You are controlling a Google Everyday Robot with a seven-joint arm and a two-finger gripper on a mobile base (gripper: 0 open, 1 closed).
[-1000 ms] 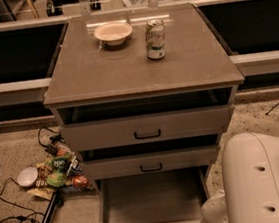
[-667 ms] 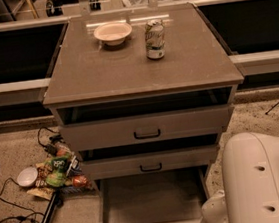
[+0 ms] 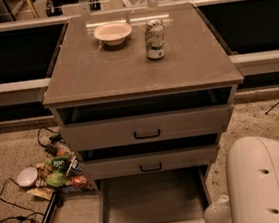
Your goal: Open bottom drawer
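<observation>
We judge the pull nearly or fully done: the bottom drawer stands drawn well out toward us, below the middle drawer, its bare floor showing. Only the white arm shows, at the near right beside the drawer. The pincer is out of view past the near edge, so we cannot tell its opening or hold. Next, we'd back away. A bowl and can stand on the worktop; snack packets and cables lie left, not in the way.

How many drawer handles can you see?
2: one on the top drawer, one on the middle drawer. The handle of the pulled-out bottom drawer is out of view, as is the gripper, past the arm.
</observation>
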